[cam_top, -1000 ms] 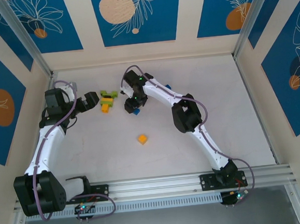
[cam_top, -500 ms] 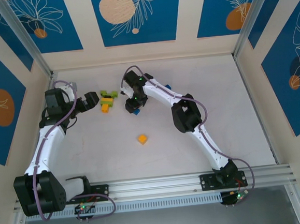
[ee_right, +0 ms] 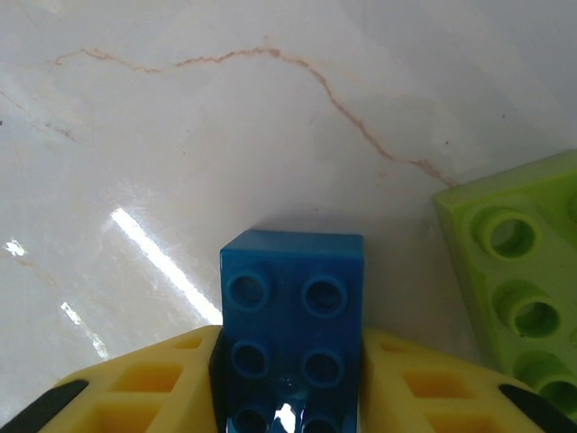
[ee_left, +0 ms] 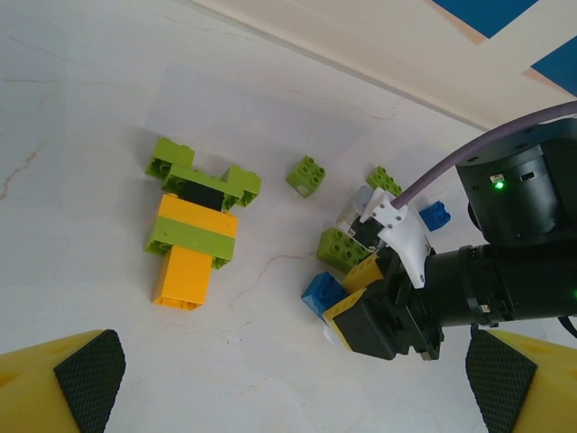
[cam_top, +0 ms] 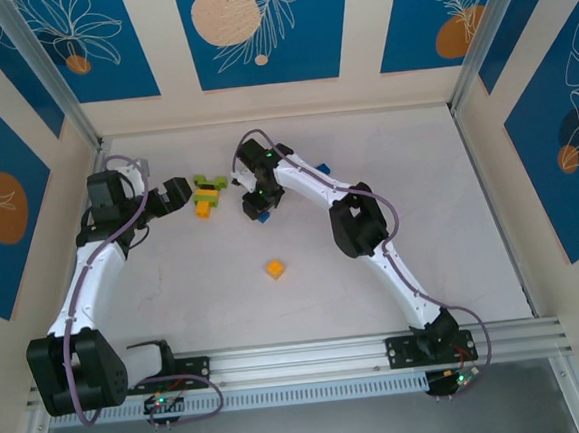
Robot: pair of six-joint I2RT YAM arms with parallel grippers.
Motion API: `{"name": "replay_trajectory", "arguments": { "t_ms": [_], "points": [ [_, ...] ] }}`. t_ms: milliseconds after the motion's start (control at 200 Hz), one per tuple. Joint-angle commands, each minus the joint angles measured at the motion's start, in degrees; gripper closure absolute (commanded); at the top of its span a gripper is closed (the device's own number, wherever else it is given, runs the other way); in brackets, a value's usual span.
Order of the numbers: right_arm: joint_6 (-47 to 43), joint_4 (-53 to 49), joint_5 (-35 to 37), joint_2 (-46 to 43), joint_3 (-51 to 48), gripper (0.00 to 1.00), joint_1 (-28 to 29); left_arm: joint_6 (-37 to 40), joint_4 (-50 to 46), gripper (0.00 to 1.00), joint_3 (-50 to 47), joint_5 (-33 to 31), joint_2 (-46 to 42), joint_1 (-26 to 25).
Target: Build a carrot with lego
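A partly built lego carrot lies on the table: an orange brick, a lime layer, another orange one, a black piece and lime bricks on top. My left gripper hovers just left of it, open and empty. My right gripper is down on the table to the right of the carrot. Its yellow fingers press both sides of a blue lego brick. A lime brick sits right beside them.
A loose orange brick lies mid-table, nearer the bases. Behind the right gripper are loose lime bricks and another blue brick. Walls enclose the table on three sides.
The right gripper's jaws have closed in onto the blue brick. The left arm and the carrot have not moved.
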Motion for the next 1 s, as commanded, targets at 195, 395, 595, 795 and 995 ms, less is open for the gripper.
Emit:
{"name": "replay_trajectory", "arguments": {
  "t_ms": [195,395,595,795,995],
  "points": [
    [1.02,-0.72,-1.66,-7.58,-7.90,0.65,0.94,0.55,0.86,0.00,1.00,1.17,0.50,-0.28],
    [2.46,0.34,-2.39,-18.20,-17.01,0.65,2.14,0.83,0.51,0.00,1.01,0.67,0.86,-0.23],
    [5.34,3.11,-2.43,-30.20,-31.33,0.65,3.92,1.16,0.12,0.00,1.01,0.20,0.92,-0.23],
    [9.62,7.53,-3.01,-39.86,-44.88,0.65,6.92,1.33,0.01,0.01,0.93,-0.31,1.27,-0.23],
    [11.87,10.06,-3.53,-41.90,-49.71,0.65,9.62,1.58,-0.56,0.00,1.09,-0.73,1.82,-0.24]
  ]
}}
